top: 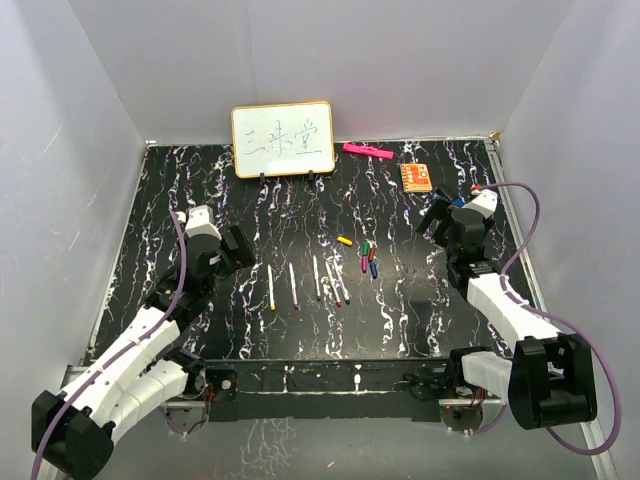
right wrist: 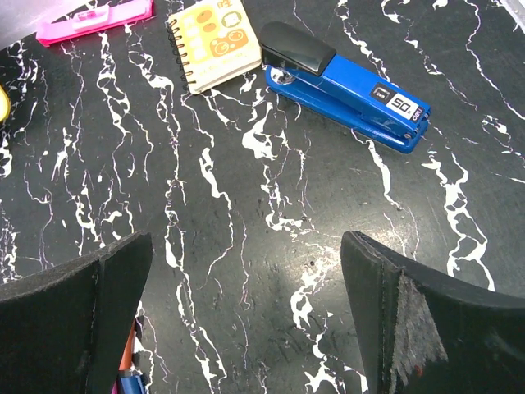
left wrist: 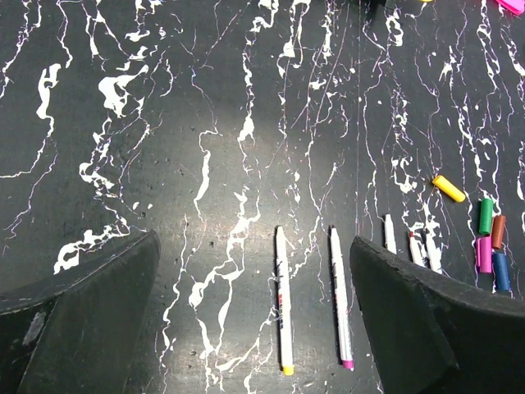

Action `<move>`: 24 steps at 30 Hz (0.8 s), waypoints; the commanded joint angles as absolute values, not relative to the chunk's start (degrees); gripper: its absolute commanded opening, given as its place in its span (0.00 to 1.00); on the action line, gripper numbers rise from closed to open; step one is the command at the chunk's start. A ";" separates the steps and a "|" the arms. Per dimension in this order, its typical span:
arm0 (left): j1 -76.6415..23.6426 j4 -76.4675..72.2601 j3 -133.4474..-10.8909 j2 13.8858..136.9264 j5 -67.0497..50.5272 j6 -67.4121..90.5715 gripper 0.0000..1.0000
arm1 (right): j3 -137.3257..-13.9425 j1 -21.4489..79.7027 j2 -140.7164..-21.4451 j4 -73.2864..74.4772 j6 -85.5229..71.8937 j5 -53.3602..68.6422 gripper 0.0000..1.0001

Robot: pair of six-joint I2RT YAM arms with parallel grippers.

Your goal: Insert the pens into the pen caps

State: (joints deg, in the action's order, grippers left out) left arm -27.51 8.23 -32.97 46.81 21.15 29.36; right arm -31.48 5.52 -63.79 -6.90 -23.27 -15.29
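Note:
Several thin white pens (top: 293, 284) lie side by side on the black marbled table, also seen in the left wrist view (left wrist: 282, 300). The small caps (top: 369, 258) lie in a cluster to their right: a yellow cap (left wrist: 448, 188), then green, red, pink and blue ones (left wrist: 490, 245). My left gripper (top: 232, 250) is open and empty, hovering left of the pens; the yellow-tipped and pink-tipped pens (left wrist: 340, 298) lie between its fingers in its wrist view. My right gripper (top: 436, 216) is open and empty, to the right of the caps.
A small whiteboard (top: 283, 139) stands at the back. A pink bar (top: 367, 151), a small notebook (right wrist: 213, 43) and a blue stapler (right wrist: 344, 85) lie at the back right. White walls enclose the table.

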 commanded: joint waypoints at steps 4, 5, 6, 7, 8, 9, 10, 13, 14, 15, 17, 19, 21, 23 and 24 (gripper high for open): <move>-27.60 7.17 -32.54 45.60 19.45 28.82 0.99 | -34.47 5.47 -62.94 -8.09 -22.85 -17.81 0.98; -27.60 7.20 -32.74 45.94 19.28 28.74 0.99 | -34.51 5.39 -63.05 -8.09 -22.85 -17.64 0.98; -27.60 7.21 -33.11 46.40 19.11 28.70 0.99 | -34.54 5.41 -63.21 -8.09 -22.92 -17.63 0.98; -27.55 7.35 -33.49 46.89 19.08 28.61 0.99 | -34.64 5.47 -63.38 -8.02 -22.96 -17.83 0.98; -27.59 7.38 -33.90 47.47 18.92 28.46 0.99 | -34.77 5.37 -63.63 -7.96 -22.90 -17.76 0.98; -27.60 7.26 -34.33 47.97 18.31 27.85 0.99 | -34.99 5.36 -63.93 -7.87 -22.75 -17.49 0.98; -27.60 6.95 -34.80 48.46 17.16 27.13 0.99 | -35.27 5.36 -64.24 -7.76 -22.50 -16.64 0.98; -27.65 6.47 -35.65 49.43 15.09 25.97 0.99 | -36.71 5.36 -65.68 -7.08 -21.26 -13.60 0.98; -27.64 6.31 -35.74 49.92 14.42 25.63 0.99 | -37.54 5.41 -66.49 -6.21 -21.14 -13.49 0.98; -27.61 6.18 -36.02 50.49 13.64 25.22 0.99 | -38.42 5.37 -67.28 -5.18 -21.26 -13.47 0.98; -27.66 6.72 -37.30 52.68 12.32 24.81 0.99 | -40.11 5.38 -68.88 -3.42 -21.27 -13.11 0.98; -27.69 8.37 -39.36 55.67 11.68 24.98 0.99 | -40.59 5.42 -69.73 -2.88 -22.03 -12.60 0.98; -27.84 8.91 -41.05 58.08 10.90 24.40 0.99 | -40.19 5.42 -69.59 -3.38 -22.84 -13.25 0.98; -27.86 9.25 -42.06 59.67 9.89 23.97 0.99 | -39.83 5.36 -69.31 -4.04 -23.36 -14.31 0.98; -27.94 9.45 -42.44 60.39 9.05 23.77 0.99 | -39.94 5.41 -69.34 -4.18 -23.56 -14.66 0.98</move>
State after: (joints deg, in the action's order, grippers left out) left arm -27.57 7.79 -39.27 58.78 12.56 25.36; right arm -37.95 5.50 -69.97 -2.72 -22.63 -13.54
